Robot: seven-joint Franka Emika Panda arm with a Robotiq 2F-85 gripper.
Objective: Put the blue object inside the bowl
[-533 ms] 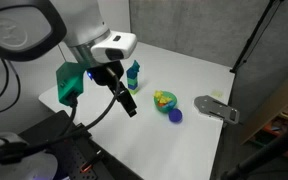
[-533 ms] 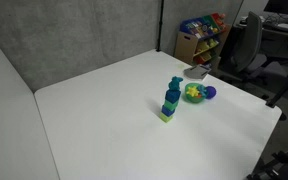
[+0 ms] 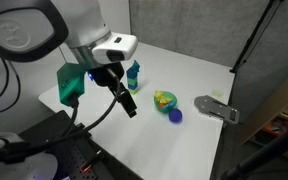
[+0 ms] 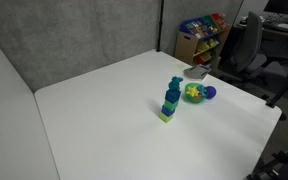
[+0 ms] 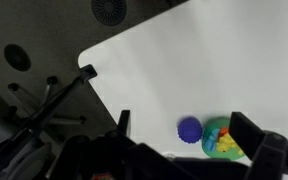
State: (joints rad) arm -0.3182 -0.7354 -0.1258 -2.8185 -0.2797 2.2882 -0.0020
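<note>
The blue object (image 4: pixel 174 84), a small blue-teal piece with a pointed top, stands on top of a short stack of toy blocks (image 4: pixel 169 106) on the white table; it also shows in an exterior view (image 3: pixel 134 68). The yellow-green bowl (image 4: pixel 193 95) sits just beside the stack and holds small coloured pieces; it shows in both exterior views (image 3: pixel 164 99) and in the wrist view (image 5: pixel 222 139). My gripper (image 3: pixel 127 103) hangs above the table, in front of the stack and apart from it. In the wrist view my gripper (image 5: pixel 184 124) is open and empty. The blue object is out of the wrist view.
A dark blue ball (image 3: pixel 175 115) lies against the bowl, also in the wrist view (image 5: pixel 189 128). A flat grey metal piece (image 3: pixel 216 107) lies beyond the bowl near the table edge. A green fixture (image 3: pixel 69 81) is mounted on my wrist beside the gripper. Shelves and a chair stand behind the table (image 4: pixel 104 120).
</note>
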